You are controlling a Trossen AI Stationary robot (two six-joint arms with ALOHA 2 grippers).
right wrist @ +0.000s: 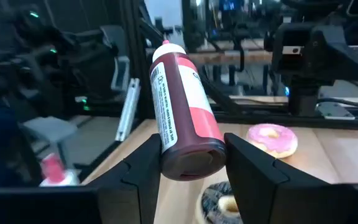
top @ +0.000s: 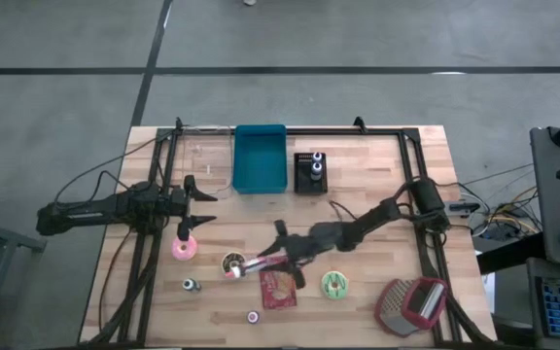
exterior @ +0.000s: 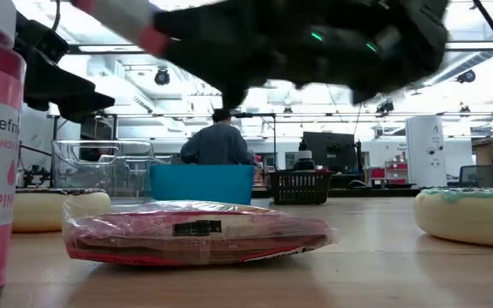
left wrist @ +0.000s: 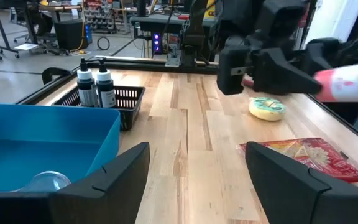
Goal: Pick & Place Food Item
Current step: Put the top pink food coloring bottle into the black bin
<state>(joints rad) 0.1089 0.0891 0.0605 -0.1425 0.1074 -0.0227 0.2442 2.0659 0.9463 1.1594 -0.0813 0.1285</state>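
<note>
- Pink-and-maroon plastic, smooth and cylindrical: the sauce bottle (right wrist: pixel 182 115) is clamped across its body by the right claw (right wrist: pixel 191 163), lifted clear of the bench (top: pixel 377 185) and lying roughly level, its white cap pointing toward the left arm.
- In the high view the bottle (top: pixel 246 265) hangs over the near-middle of the bench, just above a dark chocolate doughnut (top: pixel 233 261) and just beside a flat crinkly red packet (top: pixel 278 288).
- Judged from this, the pick is done and the carry is in hand; placing remains.
- The likely goal is the teal bin (top: pixel 260 157) at the far edge, a rigid open box with smooth walls, though the task does not name one.
- The next move calls for keeping the firm squeeze on a slick round body, which could roll or slip between the fingers, then lowering it inside the walls before letting go.
- The left claw (top: pixel 198 202) waits with its fingers spread and empty, near the left side, just past a pink-iced doughnut (top: pixel 183 248).
- Other shapes: a green-iced doughnut (top: pixel 334 284), glossy and ring-shaped; a black mesh basket (top: pixel 310 173) with two small bottles upright in it; a red grater-like tool (top: pixel 412 304) with a ridged metal face.
</note>
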